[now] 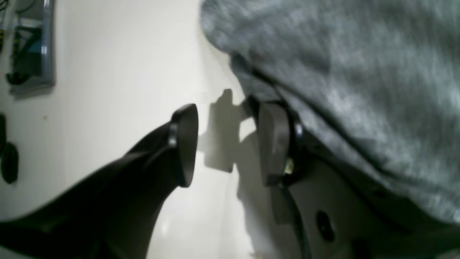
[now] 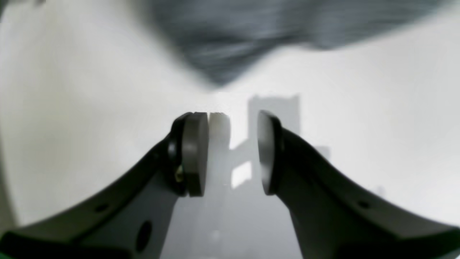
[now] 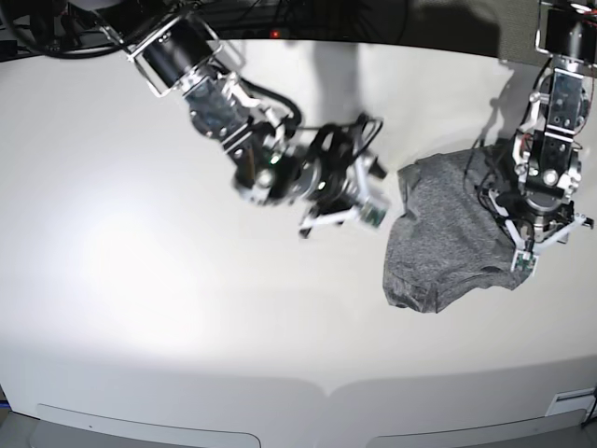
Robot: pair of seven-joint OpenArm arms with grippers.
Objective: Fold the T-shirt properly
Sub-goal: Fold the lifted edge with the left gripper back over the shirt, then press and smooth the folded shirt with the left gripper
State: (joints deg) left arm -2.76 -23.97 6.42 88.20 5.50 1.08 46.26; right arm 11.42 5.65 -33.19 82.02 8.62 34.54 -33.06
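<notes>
While the T-shirt (image 3: 448, 233) lay crumpled on the bench (image 3: 140, 280), the left gripper (image 1: 228, 144) and right gripper (image 2: 231, 154) flanked it, jaws parted and empty; the step looked like reaching, so next each needed an edge.

A broad, smooth off-white counter (image 3: 140, 280) fills nearly the whole scene, its far edge curving against a dark, unlit background (image 3: 373, 19). Light pools in a soft bright patch on the left of the surface, and hard shadows fall across the far right. Along the near edge run pale grey rounded panels (image 3: 149, 431), with a seam between them.
</notes>
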